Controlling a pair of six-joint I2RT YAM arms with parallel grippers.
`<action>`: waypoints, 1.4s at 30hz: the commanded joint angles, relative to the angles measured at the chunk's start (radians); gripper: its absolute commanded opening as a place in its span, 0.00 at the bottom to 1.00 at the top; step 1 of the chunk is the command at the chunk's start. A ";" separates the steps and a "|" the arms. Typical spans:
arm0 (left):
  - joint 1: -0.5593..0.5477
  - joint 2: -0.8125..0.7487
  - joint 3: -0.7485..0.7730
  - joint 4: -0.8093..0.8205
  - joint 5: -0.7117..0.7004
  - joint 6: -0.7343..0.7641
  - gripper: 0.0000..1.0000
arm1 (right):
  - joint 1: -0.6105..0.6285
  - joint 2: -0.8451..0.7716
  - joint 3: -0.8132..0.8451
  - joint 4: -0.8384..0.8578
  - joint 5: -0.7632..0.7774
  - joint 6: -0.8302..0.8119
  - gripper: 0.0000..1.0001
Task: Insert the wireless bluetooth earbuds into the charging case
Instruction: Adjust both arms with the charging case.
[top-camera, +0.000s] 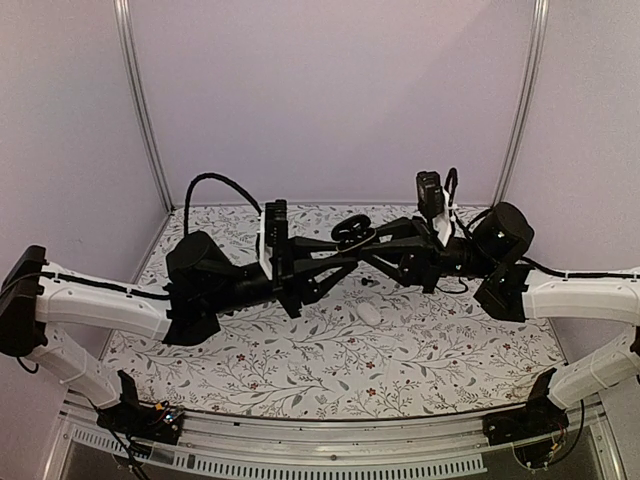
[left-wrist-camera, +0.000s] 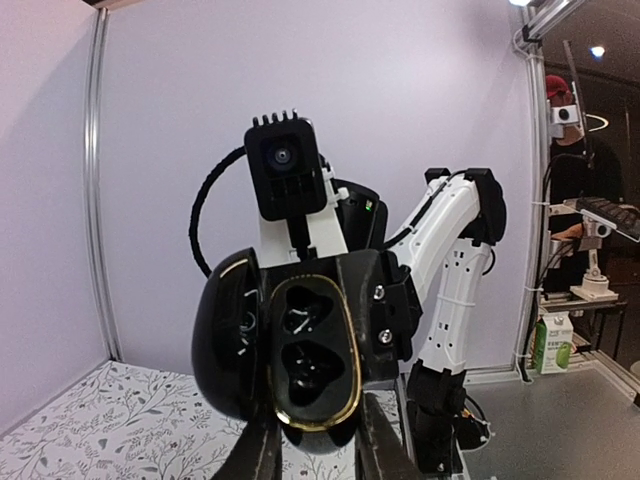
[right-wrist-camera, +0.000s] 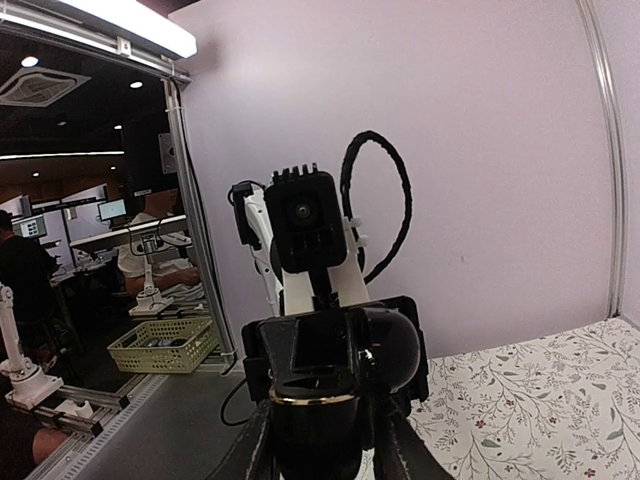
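The charging case (top-camera: 352, 232) is black with a gold rim and hangs in mid-air above the table's middle, where both arms meet. In the left wrist view the charging case (left-wrist-camera: 310, 345) faces me with its lid swung open to the left, and both wells look hollow. My left gripper (left-wrist-camera: 318, 452) is shut on its lower end. From the other side my right gripper (right-wrist-camera: 322, 452) is opening at the case. A tiny dark piece (top-camera: 367, 283), possibly one of the earbuds, lies on the cloth below.
A white oval pebble-shaped object (top-camera: 370, 313) lies on the floral tablecloth (top-camera: 300, 370) just below the grippers. Lilac walls with metal posts (top-camera: 145, 110) close off the back and sides. Each arm's wrist camera (left-wrist-camera: 288, 165) sits close behind the case.
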 joint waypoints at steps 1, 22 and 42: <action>-0.004 -0.044 -0.010 -0.021 0.060 -0.007 0.11 | 0.001 -0.014 -0.023 -0.116 0.020 -0.034 0.34; 0.036 -0.079 0.010 -0.257 0.153 -0.009 0.05 | -0.015 -0.094 0.038 -0.489 -0.003 -0.214 0.45; 0.060 -0.057 0.025 -0.322 0.179 -0.019 0.03 | -0.014 -0.121 0.057 -0.603 -0.005 -0.263 0.47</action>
